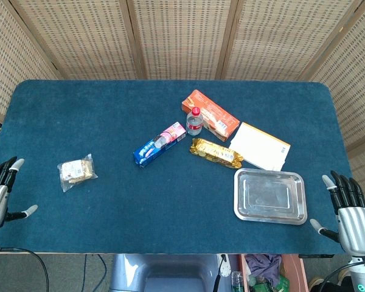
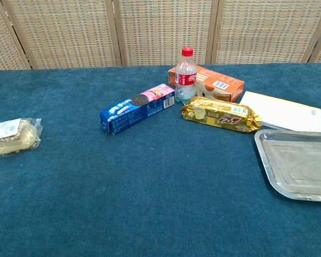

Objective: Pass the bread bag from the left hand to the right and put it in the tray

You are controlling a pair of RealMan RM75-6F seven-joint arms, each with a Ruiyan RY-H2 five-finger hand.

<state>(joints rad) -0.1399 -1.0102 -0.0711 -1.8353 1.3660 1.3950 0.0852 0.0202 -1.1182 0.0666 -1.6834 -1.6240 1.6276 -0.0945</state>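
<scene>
The bread bag, a small clear packet with pale bread inside, lies flat on the blue table at the left; the chest view shows the bread bag at its left edge. The empty metal tray sits at the front right, and its rim enters the chest view from the right. My left hand hangs open at the table's left front edge, well left of the bag. My right hand is open at the right front edge, right of the tray. Neither hand shows in the chest view.
In the middle of the table lie a blue and pink biscuit box, a small red-capped bottle, an orange box, a gold snack packet and a white envelope. Wicker screens stand behind the table.
</scene>
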